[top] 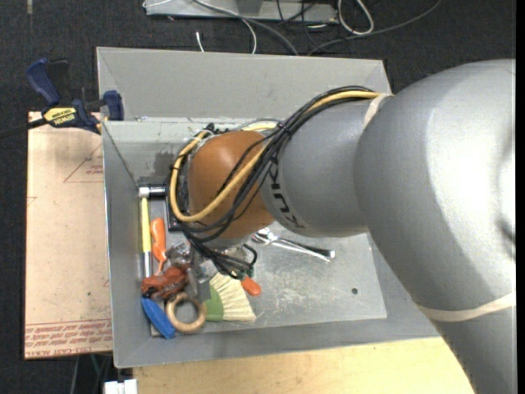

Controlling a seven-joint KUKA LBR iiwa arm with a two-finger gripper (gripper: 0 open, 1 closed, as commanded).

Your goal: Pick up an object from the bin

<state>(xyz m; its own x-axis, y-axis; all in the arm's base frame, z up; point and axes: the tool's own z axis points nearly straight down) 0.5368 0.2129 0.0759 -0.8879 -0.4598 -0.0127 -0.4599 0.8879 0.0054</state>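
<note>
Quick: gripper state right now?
Gripper: cannot be told; it sits low over the heap by the wooden ring and brush.

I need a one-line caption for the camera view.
Gripper low over a heap in the grey bin, lower left: wooden ring, blue piece, small brush.

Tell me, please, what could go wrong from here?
The gripper hangs over a heap at the left of the grey metal bin: a reddish-brown piece, a wooden ring, a blue oblong piece. It might catch two things, or none. Its dark cables could snag the green-handled bristle brush.
</note>
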